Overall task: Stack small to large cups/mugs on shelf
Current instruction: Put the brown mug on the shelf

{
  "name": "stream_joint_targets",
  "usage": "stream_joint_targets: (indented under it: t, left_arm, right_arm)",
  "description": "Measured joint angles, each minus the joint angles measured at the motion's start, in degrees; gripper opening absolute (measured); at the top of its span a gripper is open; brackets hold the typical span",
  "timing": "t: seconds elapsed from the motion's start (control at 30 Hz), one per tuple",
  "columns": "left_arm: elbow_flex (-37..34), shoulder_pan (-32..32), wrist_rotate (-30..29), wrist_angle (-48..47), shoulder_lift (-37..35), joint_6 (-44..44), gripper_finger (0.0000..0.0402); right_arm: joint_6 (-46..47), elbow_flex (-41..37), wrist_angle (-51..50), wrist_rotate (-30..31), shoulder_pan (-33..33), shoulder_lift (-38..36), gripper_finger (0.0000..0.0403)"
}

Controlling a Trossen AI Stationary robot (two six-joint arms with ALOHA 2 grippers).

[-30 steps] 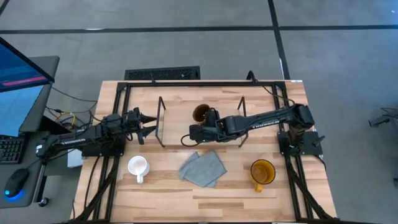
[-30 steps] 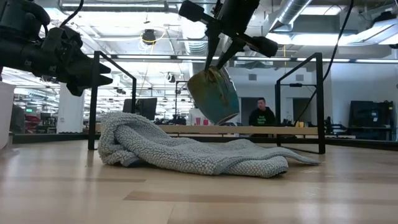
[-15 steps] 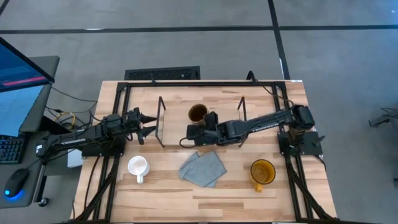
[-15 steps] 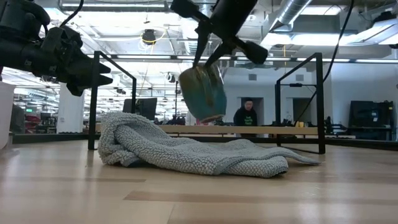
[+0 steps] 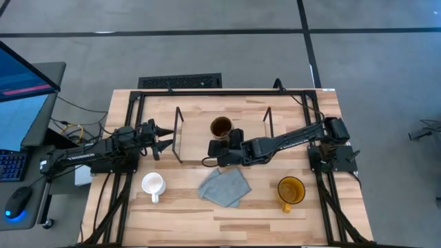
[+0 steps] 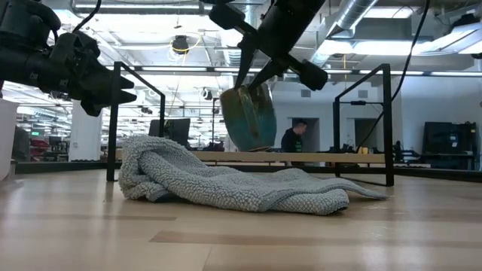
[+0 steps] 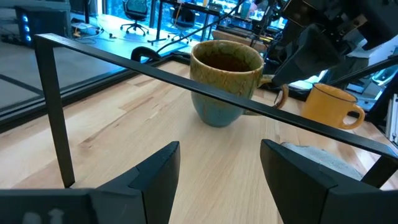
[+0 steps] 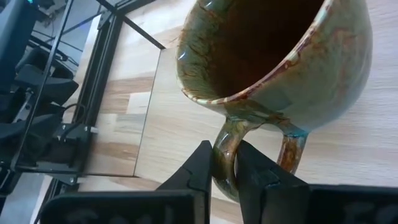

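The olive-brown mug with a dark inside hangs just over the light-wood shelf, between its black wire ends. My right gripper is shut on it. The low view shows the mug nearly upright, its base a little above the shelf board. The small white mug stands at the near left and the yellow-amber mug at the near right, both on the table. My left gripper waits open beside the shelf's left end. My right gripper pinches the mug's handle between its two fingers, across the loop's outer bend. The fingers slant down at it from the table's right side. The mug hangs beyond the fingers, lifted clear of the shelf board, mouth up and tipped slightly.
A grey-blue cloth lies crumpled on the table in front of the shelf. The shelf's wire end frames stand on either side of the mug. A person shows in the room behind the table.
My right gripper has sunk a little toward the shelf and rolled at the wrist. The olive-brown mug, strongly tipped a second ago, now hangs nearly upright and slightly lower. It has shifted a little toward the shelf's left end.
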Motion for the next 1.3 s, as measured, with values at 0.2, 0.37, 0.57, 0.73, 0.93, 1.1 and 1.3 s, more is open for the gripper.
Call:
stream_joint_targets:
  t: [0.2, 0.37, 0.57, 0.73, 0.93, 1.1, 1.3]
  left_arm:
    - [0.85, -0.01, 1.12, -1.68, 0.03, -0.9, 0.0215]
    - [1.37, -0.01, 1.27, -2.3, 0.02, -0.84, 0.0215]
    - [1.46, 0.0, 1.08, -2.56, 0.02, -0.63, 0.0215]
    - [1.53, 0.0, 0.94, -2.71, 0.02, -0.66, 0.0215]
    - [1.57, -0.01, 0.92, -2.79, 0.02, 0.07, 0.0215]
    - [1.64, -0.02, 0.9, -2.99, 0.02, 0.0, 0.0215]
    - [1.68, -0.02, 0.88, -3.21, 0.02, 0.0, 0.0215]
  right_arm:
    - [0.03, -0.21, -1.08, -0.04, 0.4, -1.67, 0.0058]
    - [-0.47, -0.11, -3.33, 1.2, 0.71, -3.69, 0.0058]
    - [-0.33, -0.13, -5.98, 1.4, 0.36, -4.73, 0.0055]
    - [-1.15, -0.13, -4.39, 0.94, -0.18, -4.68, 0.0054]
    - [-3.73, -0.13, -0.77, 0.98, -0.58, -4.6, 0.0054]
    - [-7.87, -0.13, 5.42, 0.9, -1.48, -4.58, 0.0054]
    - [-10.77, -0.11, 9.91, 0.98, -2.14, -4.56, 0.0054]
